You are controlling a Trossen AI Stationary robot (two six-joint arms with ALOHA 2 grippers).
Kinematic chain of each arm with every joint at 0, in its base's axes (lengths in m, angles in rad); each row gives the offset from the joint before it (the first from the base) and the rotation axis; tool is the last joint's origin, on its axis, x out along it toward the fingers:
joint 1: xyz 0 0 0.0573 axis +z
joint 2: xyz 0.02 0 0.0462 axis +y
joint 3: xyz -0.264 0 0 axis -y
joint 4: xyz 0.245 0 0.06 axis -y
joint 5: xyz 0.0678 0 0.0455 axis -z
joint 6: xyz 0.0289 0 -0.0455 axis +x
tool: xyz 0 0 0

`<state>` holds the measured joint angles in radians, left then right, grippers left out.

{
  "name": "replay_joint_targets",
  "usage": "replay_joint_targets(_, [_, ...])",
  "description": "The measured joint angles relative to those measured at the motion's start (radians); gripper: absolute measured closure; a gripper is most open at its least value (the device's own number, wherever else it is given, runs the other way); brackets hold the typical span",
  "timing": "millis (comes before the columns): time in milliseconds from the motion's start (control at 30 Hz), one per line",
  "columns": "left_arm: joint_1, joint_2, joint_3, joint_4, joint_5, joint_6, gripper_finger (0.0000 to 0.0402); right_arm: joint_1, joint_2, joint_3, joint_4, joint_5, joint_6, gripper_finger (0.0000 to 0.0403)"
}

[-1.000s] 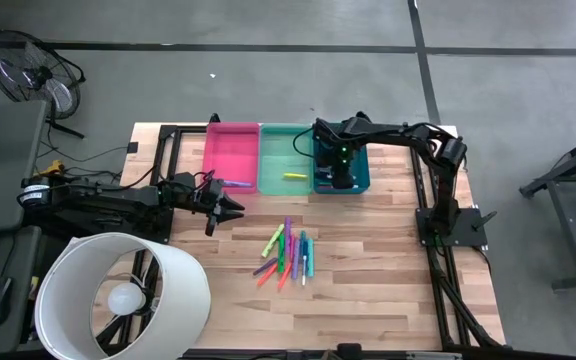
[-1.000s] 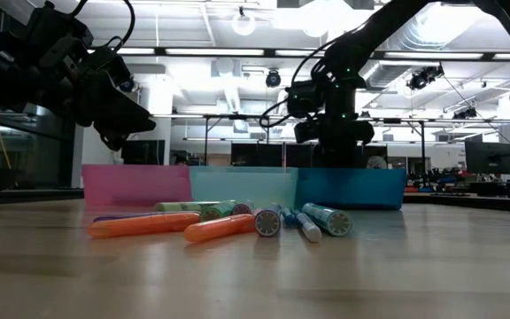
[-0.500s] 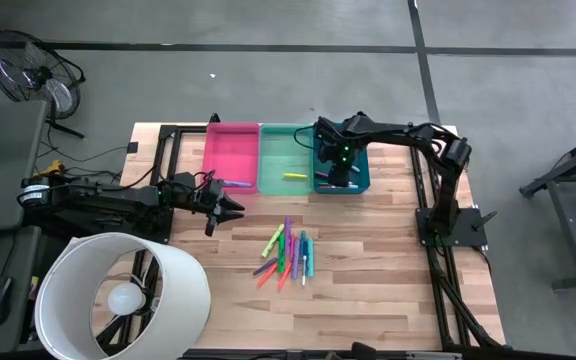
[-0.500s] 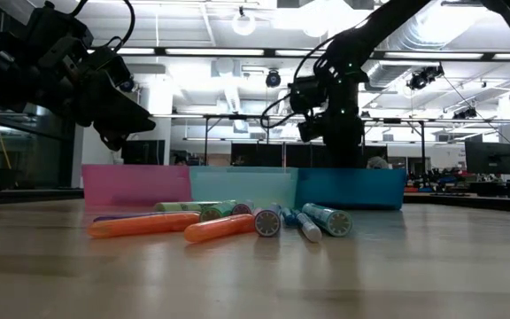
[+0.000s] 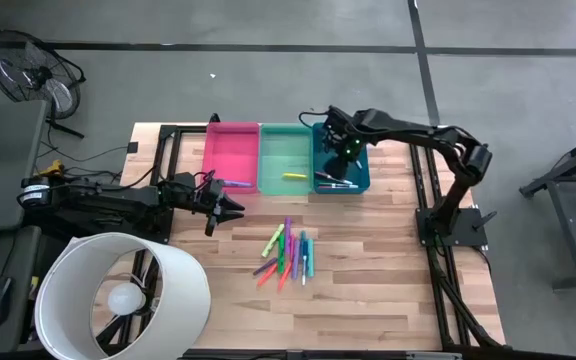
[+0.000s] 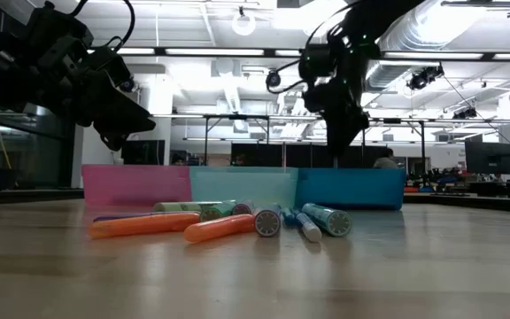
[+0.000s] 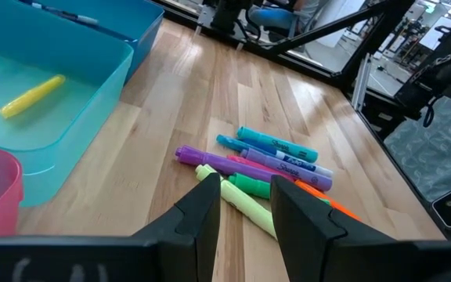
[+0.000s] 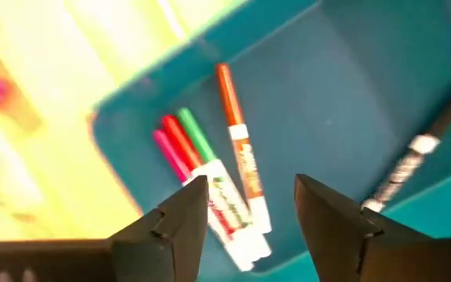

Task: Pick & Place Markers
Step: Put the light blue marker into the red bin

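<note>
The right gripper [image 5: 339, 147] hangs above the blue bin [image 5: 360, 180], fingers parted and empty — five thin markers [image 8: 225, 196] lie in the bin beneath it, sorted apart from the rest; the left gripper [image 5: 230, 208] waits near the pink bin [image 5: 230, 150], fingers partly apart, holding nothing; the pile of markers [image 5: 288, 253] lies mid-table — likely next.

Three bins [image 5: 285, 158]; loose markers [image 5: 288, 253] on table (roughly ten).
</note>
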<state>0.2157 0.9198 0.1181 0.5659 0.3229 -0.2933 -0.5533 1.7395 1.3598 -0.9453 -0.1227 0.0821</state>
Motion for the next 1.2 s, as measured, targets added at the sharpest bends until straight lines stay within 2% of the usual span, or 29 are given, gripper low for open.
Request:
replay_joint_targets(267, [0.0, 0.0, 0.0, 0.0, -0.001, 0.0, 0.0291, 0.036, -0.007, 0.0, 0.017, -0.232, 0.293, 0.0214])
replay_joint_targets(400, [0.0, 0.0, 0.0, 0.0, -0.005, 0.0, 0.0291, 0.087, -0.007, 0.0, 0.042, -0.296, 0.339, 0.0213])
replay_joint_targets(467, [0.0, 0.0, 0.0, 0.0, -0.005, 0.0, 0.0291, 0.117, -0.007, 0.0, 0.045, -0.295, 0.347, 0.0212])
replay_joint_targets(767, [0.0, 0.0, 0.0, 0.0, -0.004, 0.0, 0.0291, 0.269, -0.007, 0.0, -0.036, -0.037, 0.578, 0.0203])
replay_joint_targets(933, [0.0, 0.0, 0.0, 0.0, -0.004, 0.0, 0.0291, 0.392, -0.007, 0.0, -0.085, 0.118, 0.733, 0.017])
replay_joint_targets(1100, [0.0, 0.0, 0.0, 0.0, -0.003, 0.0, 0.0291, 0.517, -0.004, 0.0, -0.075, 0.202, 0.948, 0.0135])
replay_joint_targets(1200, [0.0, 0.0, 0.0, 0.0, -0.003, 0.0, 0.0291, 0.585, -0.004, 0.0, -0.065, 0.253, 1.113, 0.0127])
